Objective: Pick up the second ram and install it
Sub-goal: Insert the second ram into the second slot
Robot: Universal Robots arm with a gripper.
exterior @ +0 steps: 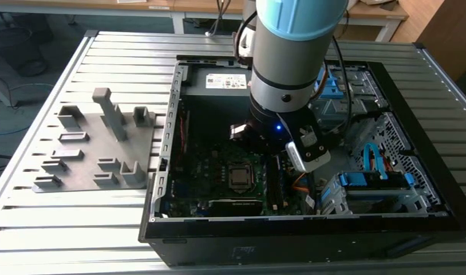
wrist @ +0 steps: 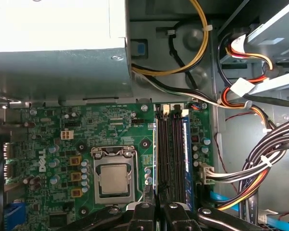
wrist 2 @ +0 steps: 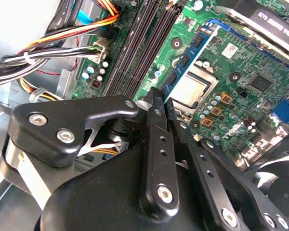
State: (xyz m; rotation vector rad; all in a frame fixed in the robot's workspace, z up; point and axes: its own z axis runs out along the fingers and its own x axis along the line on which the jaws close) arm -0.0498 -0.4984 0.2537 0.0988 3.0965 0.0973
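In the second wrist view the second ram [wrist 2: 195, 50], a blue-green strip with black chips, stands on edge over the motherboard [wrist 2: 241, 96] between the dark memory slots [wrist 2: 139, 48] and the processor [wrist 2: 192, 86]. My gripper [wrist 2: 161, 96] is shut on its near end. In the first wrist view it shows as a thin edge [wrist: 155, 159] along the slot nearest the processor [wrist: 114, 178], running out from my gripper [wrist: 156, 209]. Whether it sits in the slot I cannot tell. Another blue stick [wrist: 187, 154] stands in the slot nearest the cables. My arm [exterior: 283, 86] reaches into the open computer case [exterior: 164, 172].
A silver power supply [wrist: 58, 53] borders the board. Bundled cables [wrist: 260, 163] run beside the slots. A black fan [wrist 2: 279, 187] lies beyond the processor. Blue drive brackets [exterior: 370, 183] fill the case's side at the exterior view's right. A grey fixture tray [exterior: 88, 149] lies outside the case.
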